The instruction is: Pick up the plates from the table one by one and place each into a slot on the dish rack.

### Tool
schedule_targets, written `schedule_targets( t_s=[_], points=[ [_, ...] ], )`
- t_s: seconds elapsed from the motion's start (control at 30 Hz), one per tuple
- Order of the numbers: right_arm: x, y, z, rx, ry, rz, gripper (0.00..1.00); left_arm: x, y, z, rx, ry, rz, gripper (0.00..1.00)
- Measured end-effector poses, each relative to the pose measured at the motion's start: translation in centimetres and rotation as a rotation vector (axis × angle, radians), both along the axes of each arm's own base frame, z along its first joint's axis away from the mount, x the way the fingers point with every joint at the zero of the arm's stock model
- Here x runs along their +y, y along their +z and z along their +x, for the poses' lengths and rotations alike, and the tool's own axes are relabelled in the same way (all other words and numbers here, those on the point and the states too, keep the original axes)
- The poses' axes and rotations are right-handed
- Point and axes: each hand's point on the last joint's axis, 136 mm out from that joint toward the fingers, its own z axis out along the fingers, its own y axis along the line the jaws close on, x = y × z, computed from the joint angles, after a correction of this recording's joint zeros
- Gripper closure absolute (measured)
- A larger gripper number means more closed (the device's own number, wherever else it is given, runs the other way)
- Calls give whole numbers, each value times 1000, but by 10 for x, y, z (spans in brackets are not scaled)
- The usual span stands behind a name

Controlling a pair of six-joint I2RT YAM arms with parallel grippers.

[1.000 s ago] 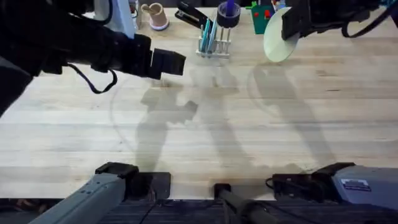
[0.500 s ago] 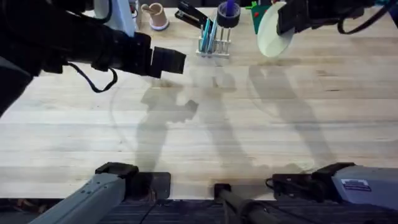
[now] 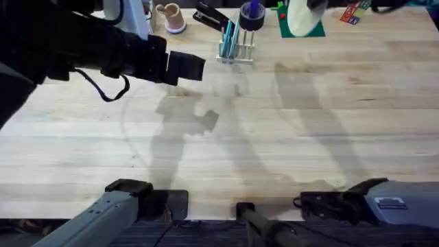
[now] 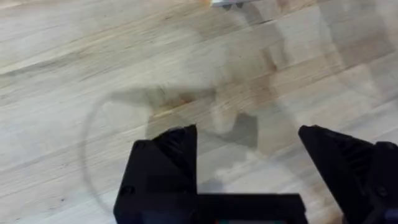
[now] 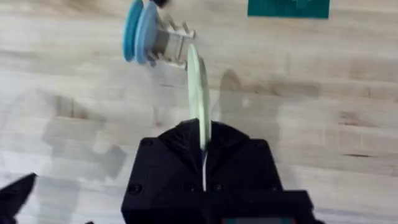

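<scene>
Right gripper: in the right wrist view the right gripper (image 5: 204, 149) has its black fingers pressed together on the rim of the pale yellow-green plate (image 5: 198, 93), which stands edge-on between them.
Held plate: in the overhead view the same plate (image 3: 300, 18) shows as a pale disc lifted above the far edge of the table (image 3: 274, 137), in front of the green baseplate (image 3: 309, 29) near the far right part of that edge.
Plate and rack: in the right wrist view the plate's far edge lies just beside the dish rack (image 5: 169, 42); whether they touch cannot be told.
Dish rack: a small white rack at the far edge of the table, about the middle of it (image 3: 236, 49).
Plates in rack: two blue plates (image 5: 138, 32) stand upright in its slots, side by side at one end.
Left gripper: the left gripper (image 4: 249, 155) has its fingers spread wide apart with nothing between them, bare wood below.
Left arm: in the overhead view the left gripper (image 3: 185, 67) hangs over the far left part of the table, left of the rack and apart from it.
Other things: a black cup with something purple in it sits just behind the rack at the far edge.
</scene>
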Motion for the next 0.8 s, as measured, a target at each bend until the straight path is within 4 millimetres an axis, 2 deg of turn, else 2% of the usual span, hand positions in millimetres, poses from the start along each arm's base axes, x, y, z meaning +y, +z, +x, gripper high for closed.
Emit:
schedule_targets(
  t_s=[0.17,0.3,0.43,0.63,0.8],
  points=[
    [11,14,11,-8,-24,4,973,0,0,0,0,0,0,6],
    [20,13,24,1,-57,1,973,0,0,0,-2,0,0,6],
    [37,8,36,5,-71,13,973,0,0,0,-2,0,0,6],
    [65,-13,45,49,-74,23,973,0,0,0,-2,0,0,5],
    [76,-40,51,108,-114,22,973,0,0,0,-2,0,0,5]
  ],
)
